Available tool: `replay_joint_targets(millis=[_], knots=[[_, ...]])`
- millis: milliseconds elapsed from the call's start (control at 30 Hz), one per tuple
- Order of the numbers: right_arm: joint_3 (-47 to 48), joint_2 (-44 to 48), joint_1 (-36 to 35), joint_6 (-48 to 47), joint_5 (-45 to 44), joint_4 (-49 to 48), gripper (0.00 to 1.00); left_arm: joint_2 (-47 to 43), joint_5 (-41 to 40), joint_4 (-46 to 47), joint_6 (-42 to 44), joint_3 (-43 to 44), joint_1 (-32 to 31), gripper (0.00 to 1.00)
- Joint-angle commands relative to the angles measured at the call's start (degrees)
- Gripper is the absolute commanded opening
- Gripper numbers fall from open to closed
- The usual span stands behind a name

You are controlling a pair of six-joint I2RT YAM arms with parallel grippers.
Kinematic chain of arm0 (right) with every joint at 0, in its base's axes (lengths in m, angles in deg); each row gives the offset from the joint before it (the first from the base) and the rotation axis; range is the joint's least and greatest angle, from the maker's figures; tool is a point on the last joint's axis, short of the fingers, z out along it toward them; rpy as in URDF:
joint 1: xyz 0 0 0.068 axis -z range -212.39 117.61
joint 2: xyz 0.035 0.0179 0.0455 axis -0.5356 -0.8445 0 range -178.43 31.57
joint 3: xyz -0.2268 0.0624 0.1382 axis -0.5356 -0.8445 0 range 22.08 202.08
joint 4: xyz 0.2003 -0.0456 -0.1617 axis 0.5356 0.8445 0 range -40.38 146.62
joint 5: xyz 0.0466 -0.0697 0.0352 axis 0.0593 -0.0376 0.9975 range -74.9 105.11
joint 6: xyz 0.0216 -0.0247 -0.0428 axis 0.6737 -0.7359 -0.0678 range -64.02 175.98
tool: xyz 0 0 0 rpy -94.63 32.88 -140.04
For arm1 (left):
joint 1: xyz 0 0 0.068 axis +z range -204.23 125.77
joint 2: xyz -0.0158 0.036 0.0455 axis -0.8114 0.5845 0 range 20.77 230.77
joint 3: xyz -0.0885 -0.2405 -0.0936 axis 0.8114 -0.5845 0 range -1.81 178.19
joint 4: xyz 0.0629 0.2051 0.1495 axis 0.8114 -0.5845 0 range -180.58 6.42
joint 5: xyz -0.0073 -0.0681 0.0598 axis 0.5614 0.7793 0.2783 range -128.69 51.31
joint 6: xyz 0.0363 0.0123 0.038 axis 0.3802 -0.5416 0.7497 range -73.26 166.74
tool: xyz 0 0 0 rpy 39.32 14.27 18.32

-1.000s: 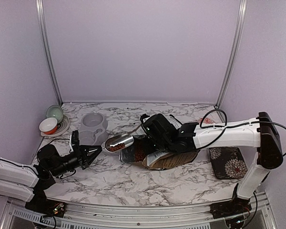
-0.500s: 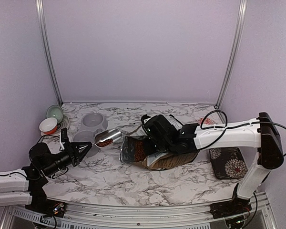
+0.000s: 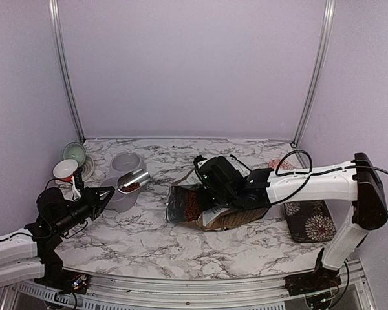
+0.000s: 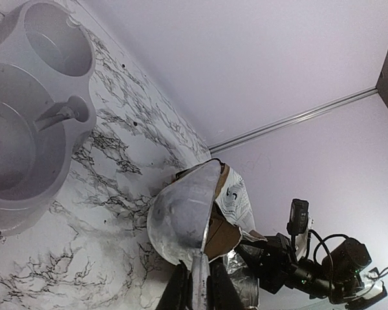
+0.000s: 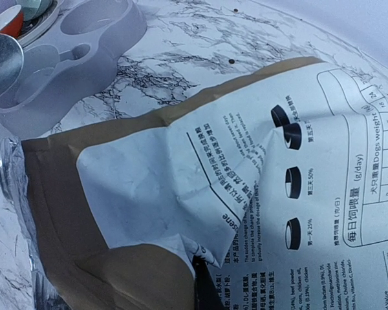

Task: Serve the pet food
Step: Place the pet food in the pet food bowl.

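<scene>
Left gripper [image 3: 103, 196] is clamped on the thin handle of a metal scoop [image 3: 134, 179], with its fingers [image 4: 180, 292] pinching from both sides. Right gripper [image 3: 210, 194] is closed on a fold of the dog-food bag [image 3: 229, 216], and the paper creases toward the pinch. Print on the bag's white panel is mostly Chinese; "Dogs-weight", "(g/day)", "25%" and "50%" can be read in the right wrist view.

Pet food [image 3: 129, 188] sits as a small reddish-brown heap in the scoop, which hangs over the near bowl of the grey double feeder [image 3: 141, 166]. The scoop's long axis runs from the Left gripper toward the back right, with its bowl end tilted. More of the same pellets show in the bag's foil-lined mouth, which opens to the left. The bag lies flat, lengthwise across the marble table [image 3: 181, 248].
</scene>
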Motion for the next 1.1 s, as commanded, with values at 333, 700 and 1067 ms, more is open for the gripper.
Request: replay_joint_targets(millis=[333,700,1067], knots=[[0.4,2.6,1.9,-0.4,-5.5,0.0,0.00,2.7,0.7,-0.4,0.4,3.9,10.5,0.00],[0.6,2.4,1.9,-0.5,-5.6,0.5,0.00,8.5,4.5,1.3,4.7,7.9,18.3,0.00],[0.2,2.5,1.9,-0.1,-5.7,0.5,0.00,14.2,6.5,4.9,6.0,9.5,23.3,0.00]])
